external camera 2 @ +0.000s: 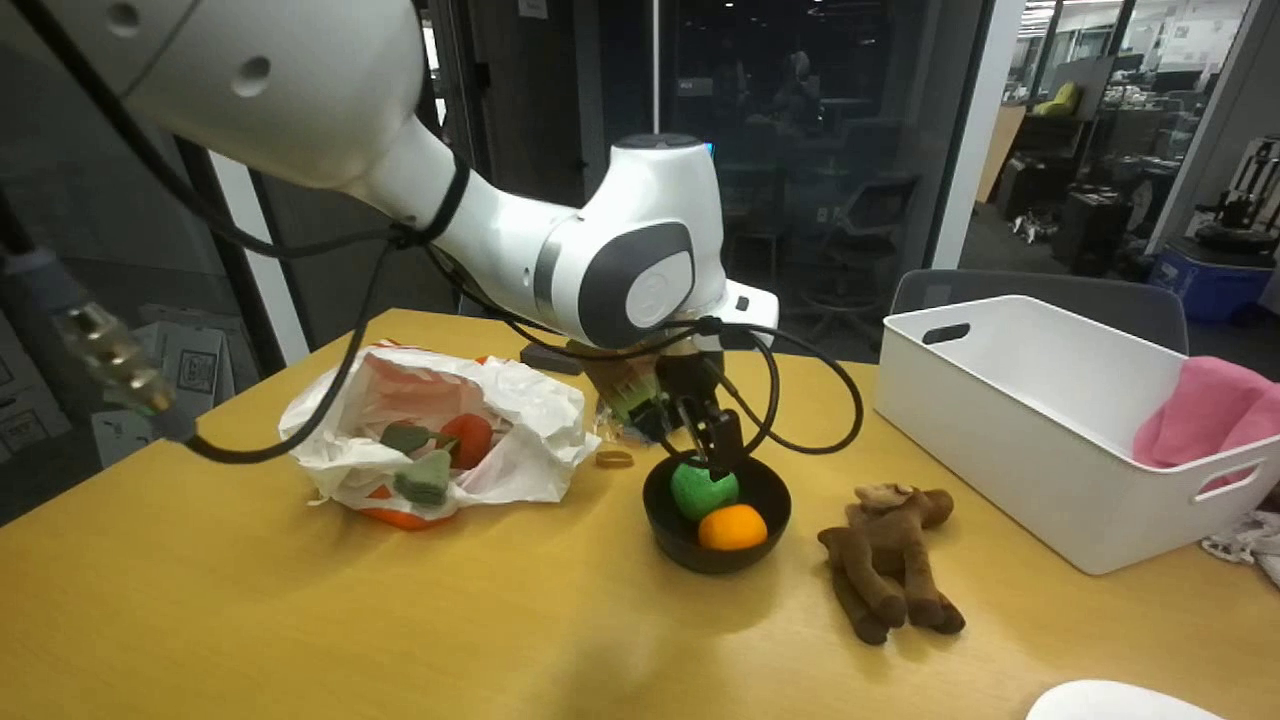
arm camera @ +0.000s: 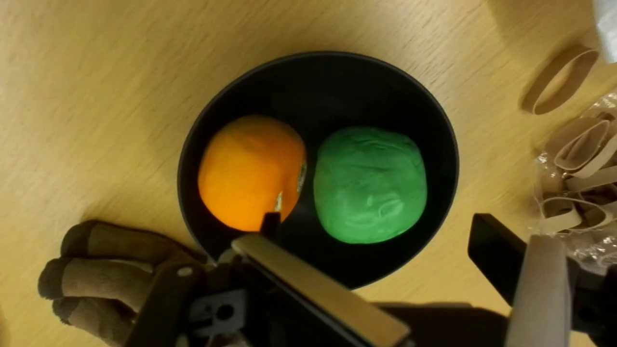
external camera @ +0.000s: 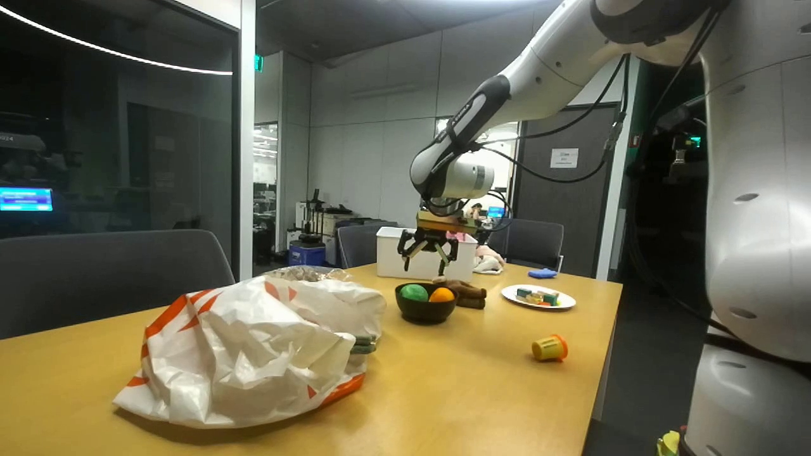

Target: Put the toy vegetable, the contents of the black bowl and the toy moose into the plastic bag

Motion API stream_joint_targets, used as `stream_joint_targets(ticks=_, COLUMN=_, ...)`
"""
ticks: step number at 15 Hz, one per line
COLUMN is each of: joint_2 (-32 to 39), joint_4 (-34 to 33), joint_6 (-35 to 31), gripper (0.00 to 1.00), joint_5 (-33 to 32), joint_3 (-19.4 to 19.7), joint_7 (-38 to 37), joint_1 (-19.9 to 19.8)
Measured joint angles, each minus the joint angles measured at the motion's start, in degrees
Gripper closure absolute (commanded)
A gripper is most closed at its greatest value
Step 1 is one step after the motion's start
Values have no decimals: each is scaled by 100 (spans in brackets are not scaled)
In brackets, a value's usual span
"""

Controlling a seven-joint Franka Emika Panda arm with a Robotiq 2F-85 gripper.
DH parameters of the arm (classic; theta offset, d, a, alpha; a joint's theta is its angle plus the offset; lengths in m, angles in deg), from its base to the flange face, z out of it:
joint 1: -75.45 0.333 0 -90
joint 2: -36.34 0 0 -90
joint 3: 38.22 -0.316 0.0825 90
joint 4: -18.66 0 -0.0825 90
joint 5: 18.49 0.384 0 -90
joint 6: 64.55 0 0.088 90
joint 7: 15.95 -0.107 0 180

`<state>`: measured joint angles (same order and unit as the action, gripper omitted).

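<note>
Green ball [arm camera: 370, 185] and orange ball [arm camera: 246, 173] are seated inside the black bowl [arm camera: 328, 86], presumably against rolling; above it, the gripper [external camera: 424, 267] is held wide and empty, apparently for straddling the green ball.

There are two balls [arm camera: 370, 185], one bowl [arm camera: 328, 86], one moose [external camera 2: 890, 550], one white bag [external camera: 253, 354].
</note>
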<state>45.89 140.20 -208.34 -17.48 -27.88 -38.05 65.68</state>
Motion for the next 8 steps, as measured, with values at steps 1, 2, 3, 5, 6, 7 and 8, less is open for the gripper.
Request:
stream_joint_targets(ticks=1, joint_2=91, joint_4=-26, joint_6=-62, gripper=0, joint_5=0, joint_3=28, joint_7=-3, joint_1=0)
stream_joint_targets(ticks=2, joint_2=173, joint_4=-55, joint_6=-99, gripper=0, joint_5=0, joint_3=52, joint_7=-3, joint_1=-1)
stream_joint_targets(ticks=3, joint_2=249, joint_4=-88, joint_6=-141, gripper=0, joint_5=4, joint_3=69, joint_7=-3, joint_1=-1)
stream_joint_targets(ticks=5, joint_2=384, joint_4=-157, joint_6=-202, gripper=0, joint_5=24, joint_3=77, joint_7=-3, joint_1=-1)
stream_joint_targets(ticks=6, joint_2=449, joint_4=-197, joint_6=-217, gripper=0, joint_5=47, joint_3=76, joint_7=-2, joint_1=0)
stream_joint_targets(ticks=7, joint_2=508, joint_4=-233, joint_6=-225, gripper=0, joint_5=84, joint_3=74, joint_7=0, joint_1=1)
stream_joint_targets(ticks=8, joint_2=569, joint_4=-269, joint_6=-235, gripper=0, joint_5=130, joint_3=70, joint_7=4, joint_1=1)
